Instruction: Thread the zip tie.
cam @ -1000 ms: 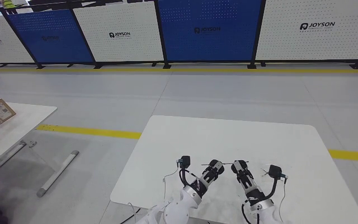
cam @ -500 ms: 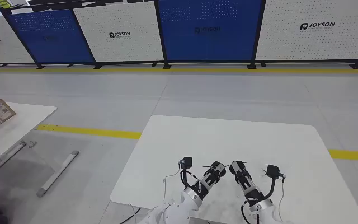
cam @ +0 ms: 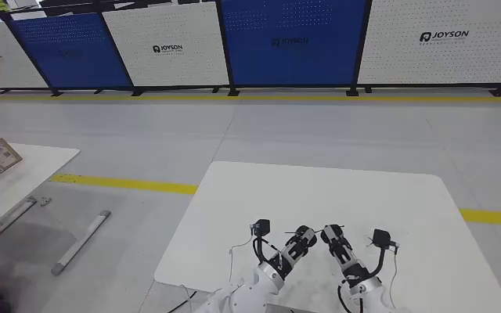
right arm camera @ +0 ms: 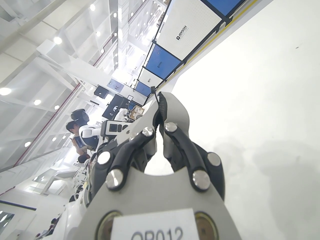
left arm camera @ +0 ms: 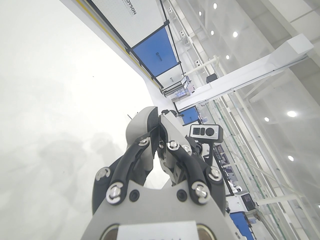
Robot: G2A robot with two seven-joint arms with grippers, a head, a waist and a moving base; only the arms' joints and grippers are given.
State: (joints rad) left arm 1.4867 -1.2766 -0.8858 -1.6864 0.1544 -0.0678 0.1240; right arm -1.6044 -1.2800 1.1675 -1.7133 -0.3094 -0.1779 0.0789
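Observation:
In the top view my two grippers hang tip to tip over the white table (cam: 313, 196), near its front edge. The left gripper (cam: 304, 233) and the right gripper (cam: 329, 232) stand a small gap apart, with a thin black zip tie (cam: 316, 228) running between them. In the left wrist view the left gripper (left arm camera: 158, 117) is shut on the zip tie's thin strap (left arm camera: 149, 132), which crosses its pad. In the right wrist view the right gripper (right arm camera: 160, 99) is shut on the zip tie (right arm camera: 153, 92), whose black end pokes out past the fingertips.
The white tabletop stretches bare beyond the grippers toward its far edge (cam: 321, 166). Blue and white pegboard panels (cam: 293, 43) fence the floor behind, past a yellow floor line (cam: 125, 184). Another table's corner (cam: 31, 168) stands at the left.
Both grippers have drawn a little closer together over the last second, narrowing the gap between their tips. Since half a second ago they have hardly moved.

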